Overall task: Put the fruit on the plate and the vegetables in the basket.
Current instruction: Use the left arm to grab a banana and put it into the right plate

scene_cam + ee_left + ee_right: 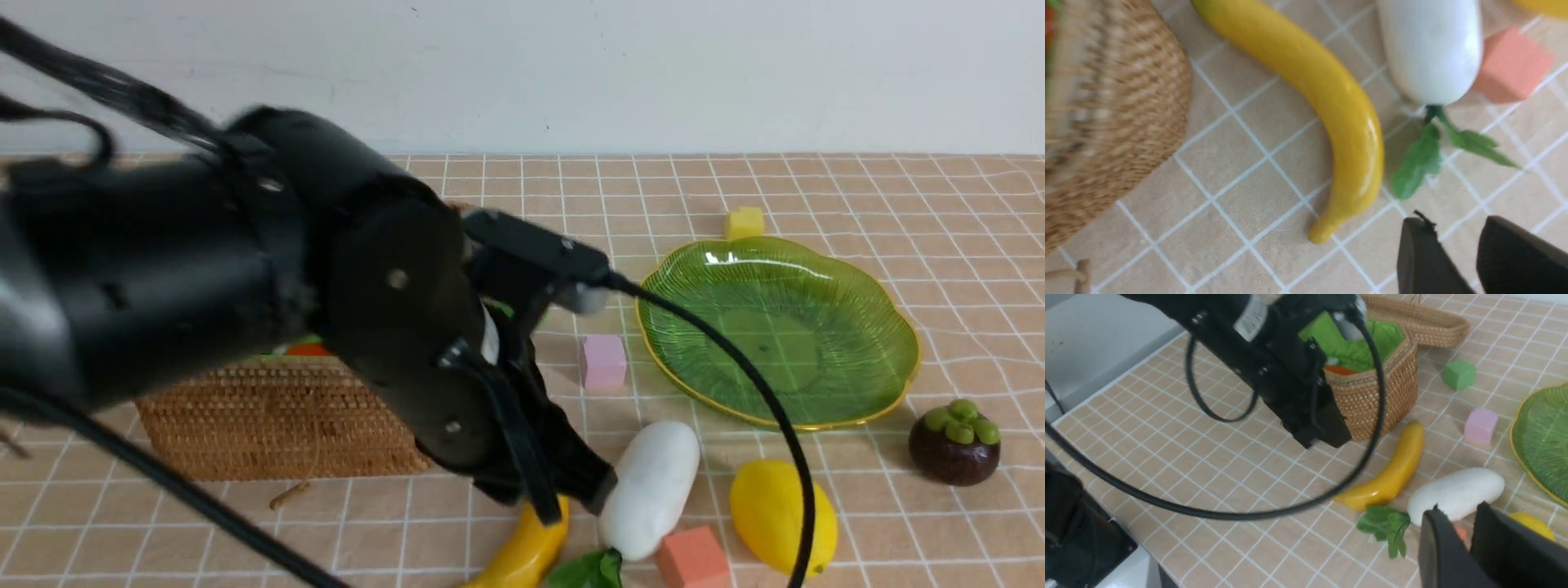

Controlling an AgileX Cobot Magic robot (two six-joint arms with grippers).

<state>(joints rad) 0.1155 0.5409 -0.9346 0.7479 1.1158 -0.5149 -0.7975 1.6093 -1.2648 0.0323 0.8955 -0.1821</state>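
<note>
At 9 o'clock in the front view the basket (277, 416) is found on the tabletop (939, 204), its green lining bared and the red-orange pepper (1340, 370) already lodged inside. Just past it the left pincer (1451, 228) is held low, its jaws drawn almost together with nothing between them. The banana (522, 555) lies at its 7 o'clock; the radish (653, 490) lies just beside it at 3 o'clock, long axis running from leaves at 7 o'clock to blunt end at 1 o'clock. The radish is judged the next thing for the basket, and the left arm the nearer. Further right the lemon (780, 514) is seen, then the plate (816, 269), in which nothing lies, then the mangosteen (953, 445). The right pincer (1457, 516), likewise nearly closed and empty, is caught only by its own wrist camera.
</note>
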